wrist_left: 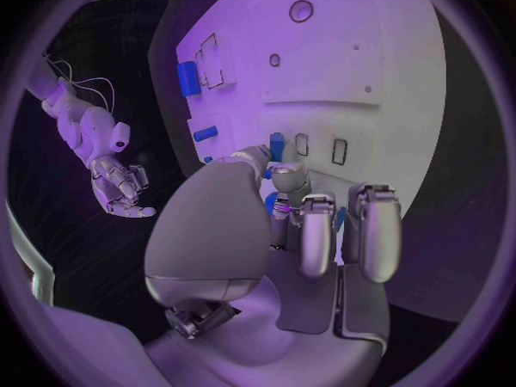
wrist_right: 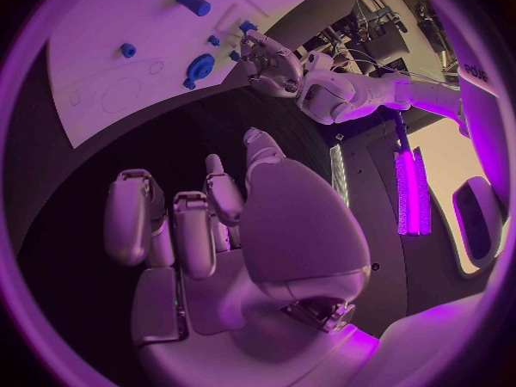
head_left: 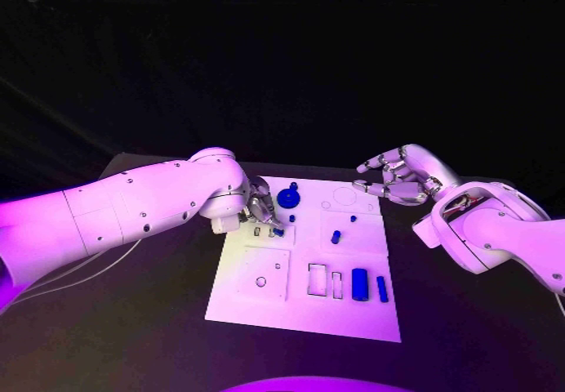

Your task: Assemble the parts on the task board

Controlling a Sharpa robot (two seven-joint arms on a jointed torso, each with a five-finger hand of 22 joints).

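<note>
Left hand (head_left: 260,214) pressed down near the task board (head_left: 253,298) left edge, fingertips closed round a small blue part (wrist_left: 276,141), seemingly pinched. Right hand (head_left: 398,180) hovered beyond the far right corner, fingers loosely curled, holding nothing. Likely light, rigid, slippery; best pinched by its sides.

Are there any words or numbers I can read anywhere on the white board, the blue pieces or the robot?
None can be read.
The white board has only drawn outlines, no words.
The blue pieces carry no marks.
A small dark mark on the robot's left arm, seen from the right wrist, is too blurred to read.
</note>
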